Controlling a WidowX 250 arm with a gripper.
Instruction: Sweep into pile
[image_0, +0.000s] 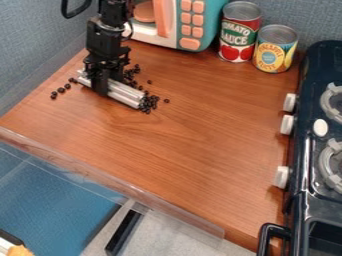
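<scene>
The black gripper (102, 89) is at the upper left of the view and it is grasping a silver bar (125, 94), which lies slanted, low over the wooden counter (180, 140). Small black beads (147, 104) are gathered near the lower right end of this bar, and others are behind it. A few beads make a loose line beyond its other end. Farther away there are a toy microwave (189, 25), two cans (240, 32) standing upright, and a dark toy stove (304, 145).
</scene>
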